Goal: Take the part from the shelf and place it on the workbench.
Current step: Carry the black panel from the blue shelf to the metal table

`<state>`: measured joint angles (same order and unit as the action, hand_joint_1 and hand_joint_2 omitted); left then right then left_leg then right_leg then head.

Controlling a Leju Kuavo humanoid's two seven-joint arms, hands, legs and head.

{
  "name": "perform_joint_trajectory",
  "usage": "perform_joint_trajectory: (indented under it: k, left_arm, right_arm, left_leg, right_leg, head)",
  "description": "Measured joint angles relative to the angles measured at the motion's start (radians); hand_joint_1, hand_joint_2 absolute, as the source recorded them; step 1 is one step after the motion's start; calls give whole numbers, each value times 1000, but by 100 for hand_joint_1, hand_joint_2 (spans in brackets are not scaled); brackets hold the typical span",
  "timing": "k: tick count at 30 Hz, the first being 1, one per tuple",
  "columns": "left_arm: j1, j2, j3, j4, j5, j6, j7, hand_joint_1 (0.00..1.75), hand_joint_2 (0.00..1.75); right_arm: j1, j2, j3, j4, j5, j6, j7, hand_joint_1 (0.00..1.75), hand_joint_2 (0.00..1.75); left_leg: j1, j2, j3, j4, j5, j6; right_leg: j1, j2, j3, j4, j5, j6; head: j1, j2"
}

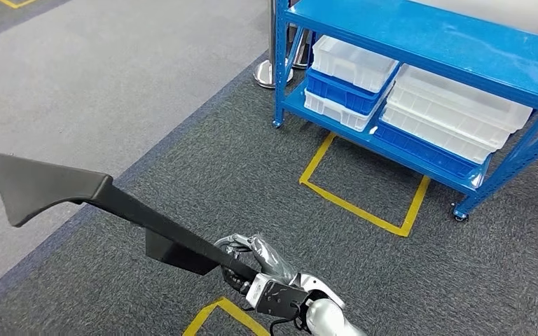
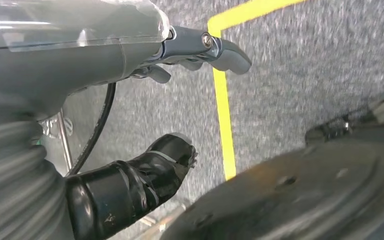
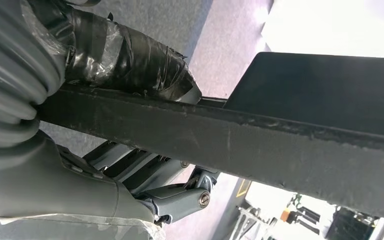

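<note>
The right robot hand [image 1: 246, 260] is wrapped tight around one end of the long black part [image 1: 98, 199], which juts out to the near left above the carpet [image 1: 203, 147], well apart from the blue shelf [image 1: 420, 42] at the far right. The left robot hand [image 2: 170, 100] hangs with fingers apart, holding nothing. Gripped so far from its middle, the part could lever downward and twist loose, or its wide far end could clip something during a turn.

A workshop or storeroom floor — blue steel shelf [image 1: 420, 42] with plastic bins [image 1: 455, 105], yellow tape [image 1: 364, 206] marking grey carpet [image 1: 182, 105].
</note>
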<state>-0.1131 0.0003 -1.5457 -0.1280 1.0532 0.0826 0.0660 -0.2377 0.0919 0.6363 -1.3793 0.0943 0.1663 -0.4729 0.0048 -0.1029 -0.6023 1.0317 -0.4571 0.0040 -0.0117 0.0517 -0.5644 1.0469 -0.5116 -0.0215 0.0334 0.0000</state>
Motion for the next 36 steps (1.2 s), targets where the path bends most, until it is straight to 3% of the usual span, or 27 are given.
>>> perform_joint_trajectory:
  k: [2, 4, 6, 7, 8, 10, 11, 13, 15, 17, 19, 20, 21, 22, 23, 24, 26, 28, 30, 31, 33, 34, 36]
  left_arm:
    - [1, 4, 0, 1, 0, 0, 0, 0, 175]
    - [0, 5, 0, 1, 0, -1, 0, 0, 175]
    - [1, 5, 0, 1, 0, -1, 0, 0, 175]
    - [1, 5, 0, 1, 0, -1, 0, 0, 175]
    - [2, 6, 0, 1, 0, -1, 0, 0, 175]
    - [2, 8, 0, 1, 1, -1, 0, 0, 175]
    - [0, 9, 0, 1, 1, -1, 0, 0, 175]
    - [0, 10, 0, 2, 3, -1, 1, 0, 175]
    - [2, 10, 0, 2, 8, -1, 4, 0, 175]
    - [3, 10, 0, 2, 15, -1, 8, 0, 175]
    - [1, 10, 0, 2, 21, -1, 13, 0, 175]
    - [-1, 10, 1, 2, 24, -1, 16, 0, 175]
    - [-1, 10, 1, 2, 27, 0, 17, 0, 175]
    - [-1, 10, 1, 2, 29, 0, 18, 0, 175]
    - [-1, 10, 1, 2, 31, 1, 19, 0, 175]
    - [-1, 9, 1, 2, 33, 1, 21, 0, 175]
    - [-4, 8, 2, 2, 37, 1, 25, 0, 175]
    - [-9, 8, 2, 2, 43, 1, 29, 0, 175]
    - [-10, 8, 2, 2, 49, 1, 33, 0, 175]
    - [-10, 9, 3, 2, 51, 1, 35, 0, 175]
    - [-13, 9, 3, 2, 54, 1, 37, 0, 175]
    - [-15, 9, 3, 2, 54, 2, 38, 0, 175]
    - [-18, 8, 3, 2, 55, 2, 41, 0, 175]
  right_arm:
    - [-1, 5, 0, 0, 0, 2, -1, 159, 175]
    - [-1, 8, 0, 1, 0, 3, -1, 159, 175]
    - [1, 8, 0, 4, 1, 3, -1, 159, 175]
    - [1, 8, 0, 5, 1, 3, -1, 159, 175]
    - [1, 9, 0, 6, 1, 3, -1, 159, 175]
    - [0, 10, 0, 5, 1, 3, -1, 159, 175]
    - [-1, 11, 0, 5, 1, 3, -1, 159, 175]
    - [-2, 13, -1, 6, 1, 3, -1, 159, 175]
    - [-2, 16, -1, 5, 1, 4, -2, 159, 175]
    - [-3, 19, -1, 5, 1, 5, -4, 159, 175]
    - [2, 19, -1, 5, 1, 6, -6, 159, 175]
    - [7, 19, -1, 6, 1, 6, -7, 159, 175]
    - [12, 18, -1, 8, 1, 7, -7, 159, 175]
    - [16, 18, -1, 9, 2, 7, -8, 159, 175]
    - [19, 18, -1, 10, 2, 8, -8, 159, 175]
    - [19, 18, -1, 11, 3, 8, -9, 159, 175]
    - [18, 18, -1, 11, 3, 10, -12, 159, 175]
    - [17, 18, 0, 11, 1, 13, -14, 159, 175]
    - [16, 20, 3, 11, -2, 17, -15, 159, 175]
    - [14, 21, 4, 11, -4, 19, -16, 159, 175]
    - [11, 25, 8, 11, -8, 22, -18, 159, 175]
    - [10, 26, 10, 11, -9, 22, -19, 159, 175]
    - [11, 26, 12, 12, -11, 22, -19, 159, 175]
  left_leg:
    - [-1, 40, -21, 45, -30, -13]
    - [2, 85, -74, 164, -95, -26]
    - [6, 95, -119, 267, -132, -34]
    - [7, 97, -117, 270, -124, -35]
    - [7, 100, -94, 230, -98, -34]
    - [3, 129, -15, 84, -37, -25]
    - [-1, 143, 16, 25, -19, -17]
    - [-10, 156, 34, -20, -15, -4]
    - [-8, 138, 32, -26, -8, 8]
    - [-1, 121, 36, -39, 2, 20]
    - [2, 104, 36, -44, 9, 28]
    - [2, 94, 34, -43, 10, 31]
    - [2, 83, 32, -41, 11, 32]
    - [2, 70, 30, -38, 10, 31]
    - [3, 57, 29, -34, 9, 30]
    - [4, 44, 28, -28, 7, 27]
    - [5, 20, 21, -12, 1, 18]
    - [8, 0, 8, -1, 0, 4]
    - [13, -16, 0, -3, 4, -10]
    - [13, -7, -4, 1, 1, -16]
    - [11, 40, -31, 58, -33, -26]
    - [10, 67, -57, 114, -64, -30]
    - [13, 90, -115, 236, -116, -37]
  right_leg:
    - [-3, -23, 2, -9, 6, -11]
    - [-1, -50, 1, -11, 8, -16]
    - [1, -78, -1, -11, 7, -16]
    - [2, -90, -1, -11, 7, -16]
    - [2, -101, -1, -11, 7, -16]
    - [3, -120, 2, -11, 5, -14]
    - [5, -128, 3, -11, 4, -11]
    - [8, -142, 3, -11, 4, -4]
    - [10, -152, 6, -13, 3, 7]
    - [8, -120, -4, 18, -23, 18]
    - [5, -73, -51, 124, -84, 24]
    - [4, -63, -83, 191, -114, 25]
    - [4, -59, -108, 241, -128, 26]
    - [2, -57, -118, 259, -123, 28]
    - [0, -55, -110, 239, -98, 29]
    - [-3, -48, -85, 185, -60, 30]
    - [-11, -8, -31, 66, -9, 28]
    - [-10, 19, -13, 19, -2, 22]
    - [-7, 3, -13, 14, 2, 10]
    - [-8, -7, -10, 9, 5, 3]
    - [-10, -31, -6, -1, 10, -10]
    - [-8, -44, -6, -3, 11, -13]
    - [-5, -72, -8, -2, 10, -16]
  head:
    - [-5, 0]
    - [-9, 0]
    - [-9, 0]
    - [-9, 0]
    - [-9, 0]
    - [-9, 0]
    - [-9, 0]
    - [-9, 0]
    - [-9, 0]
    - [-8, 0]
    - [-7, 0]
    - [-6, 0]
    - [-7, 0]
    - [-7, 0]
    - [-7, 0]
    - [-7, 0]
    - [-7, 0]
    - [-7, 0]
    - [-7, 0]
    - [-7, 0]
    - [-10, 0]
    - [-10, 0]
    - [-11, 0]
